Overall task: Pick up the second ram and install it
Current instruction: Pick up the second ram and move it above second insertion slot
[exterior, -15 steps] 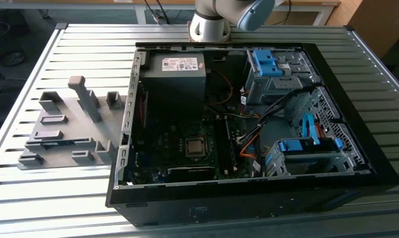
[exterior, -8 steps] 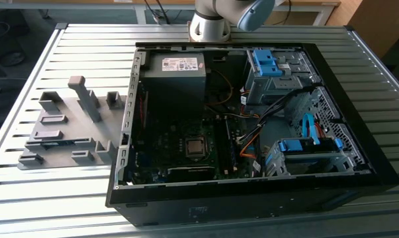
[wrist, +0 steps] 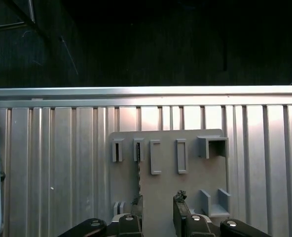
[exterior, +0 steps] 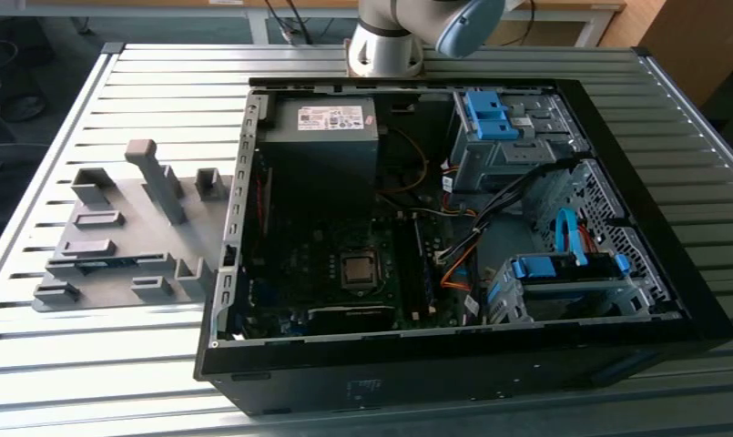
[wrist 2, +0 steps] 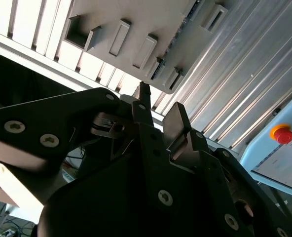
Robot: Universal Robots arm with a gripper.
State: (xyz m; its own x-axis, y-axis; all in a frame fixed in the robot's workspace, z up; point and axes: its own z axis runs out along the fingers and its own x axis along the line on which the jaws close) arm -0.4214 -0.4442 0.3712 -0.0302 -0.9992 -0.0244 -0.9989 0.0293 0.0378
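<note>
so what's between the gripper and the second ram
Nothing but bare grey holder plate, in the first wrist view: the open gripper hangs above it, the second ram on edge in its slot.

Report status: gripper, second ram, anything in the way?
Gripper open, empty, above grey holder. Second ram seated in holder, not yet picked. No obstruction seen between them.

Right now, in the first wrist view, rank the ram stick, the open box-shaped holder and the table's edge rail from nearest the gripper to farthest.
1. Ram stick, on edge in the grey plate, close beside the gripper.
2. Open box-shaped holder, at the plate's far corner.
3. Table's edge rail, beyond the plate.
</note>
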